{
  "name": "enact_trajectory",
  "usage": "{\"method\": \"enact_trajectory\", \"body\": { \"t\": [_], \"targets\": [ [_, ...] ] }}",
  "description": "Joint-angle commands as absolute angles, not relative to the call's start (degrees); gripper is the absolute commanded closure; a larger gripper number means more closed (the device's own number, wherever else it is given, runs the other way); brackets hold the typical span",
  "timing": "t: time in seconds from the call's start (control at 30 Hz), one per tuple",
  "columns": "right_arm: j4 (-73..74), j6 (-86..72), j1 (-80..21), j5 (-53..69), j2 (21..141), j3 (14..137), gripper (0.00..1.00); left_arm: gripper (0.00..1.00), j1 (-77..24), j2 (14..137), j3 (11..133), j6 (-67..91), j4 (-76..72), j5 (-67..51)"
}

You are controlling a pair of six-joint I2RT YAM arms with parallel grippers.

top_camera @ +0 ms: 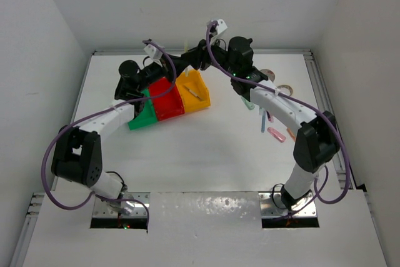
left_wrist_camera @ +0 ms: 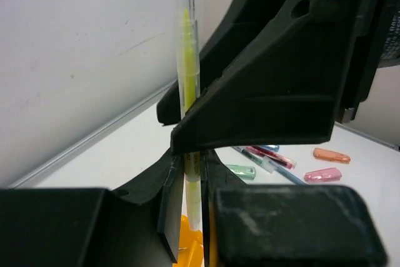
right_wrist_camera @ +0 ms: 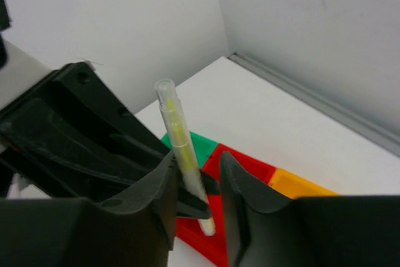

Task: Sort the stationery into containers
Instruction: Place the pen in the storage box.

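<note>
Upright above the bins at the counter's far middle, the yellow pen is clamped low by the left gripper. The right gripper has its jaws apart around it. Probably light, stiff, slick plastic: pinch mid-barrel, squarely.

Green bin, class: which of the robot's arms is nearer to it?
Left. In the top view, the left arm has its white link running right along the green bin. The right arm stands well off, beyond the red bin and yellow bin.
</note>
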State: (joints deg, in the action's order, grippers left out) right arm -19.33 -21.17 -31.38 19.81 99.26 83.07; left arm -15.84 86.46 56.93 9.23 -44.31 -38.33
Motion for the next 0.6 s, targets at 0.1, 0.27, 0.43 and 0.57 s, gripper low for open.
{"method": "enact_trajectory", "body": {
  "t": [0.1, 0.27, 0.43, 0.57],
  "targets": [
    [-22.68, -23.64, -31.82, 20.74, 101.42, 86.75, 0.91, 1.00, -16.79, 86.75, 58.10, 8.96, -46.76, -38.15],
    [-19.62, -22.07, -31.82, 16.02, 103.09, 89.46, 1.00, 0.45, -16.44, 86.66, 58.01, 9.32, -45.18, -36.04],
    [-8.89, -20.31, -31.11, 8.80, 111.52, 100.09, 1.00, 0.00, -13.89, 84.64, 56.34, 7.30, -40.01, -35.95],
    [2.26, -17.41, -30.94, 2.47, 120.30, 110.72, 1.00, 0.00, -10.73, 81.13, 54.15, 5.19, -34.64, -31.75]
  ]
}}
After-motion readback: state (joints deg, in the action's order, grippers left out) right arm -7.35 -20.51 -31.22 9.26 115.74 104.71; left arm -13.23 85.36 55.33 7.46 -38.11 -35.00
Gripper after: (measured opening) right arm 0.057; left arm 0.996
